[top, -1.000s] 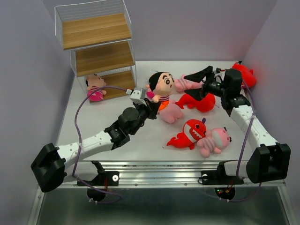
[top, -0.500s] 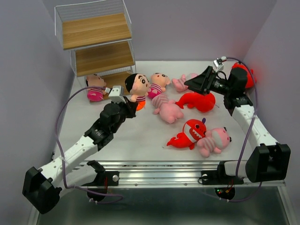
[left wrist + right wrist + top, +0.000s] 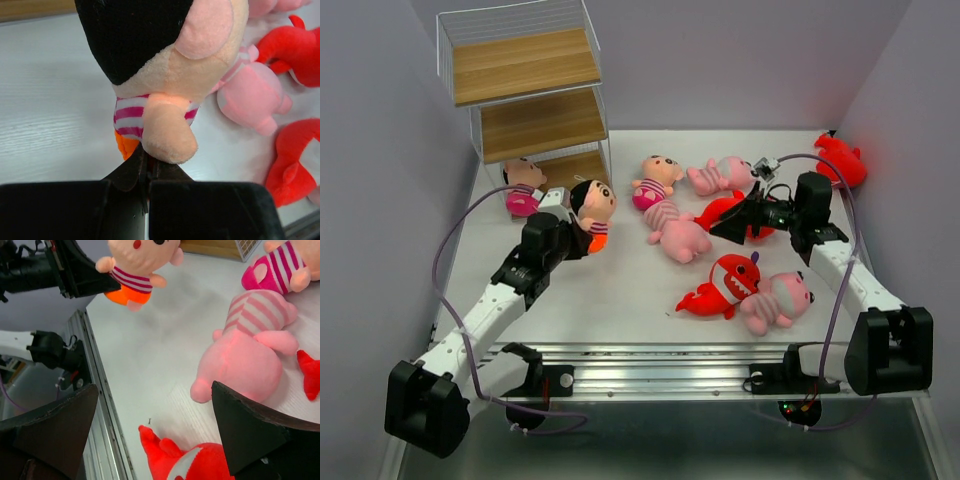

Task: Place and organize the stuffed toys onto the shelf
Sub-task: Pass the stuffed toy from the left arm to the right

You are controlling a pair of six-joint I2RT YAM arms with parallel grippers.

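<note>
Three dolls, three red sharks, three pink animals, one shelf

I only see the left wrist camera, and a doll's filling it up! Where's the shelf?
Observer: The shelf stands in the far left corner, just beyond the doll your left gripper pinches.
Child: Is another doll over there?
Observer: Yes, a second doll sits at its foot.
Child: What's the right gripper doing?
Observer: The right gripper hangs open by a red shark.
</note>
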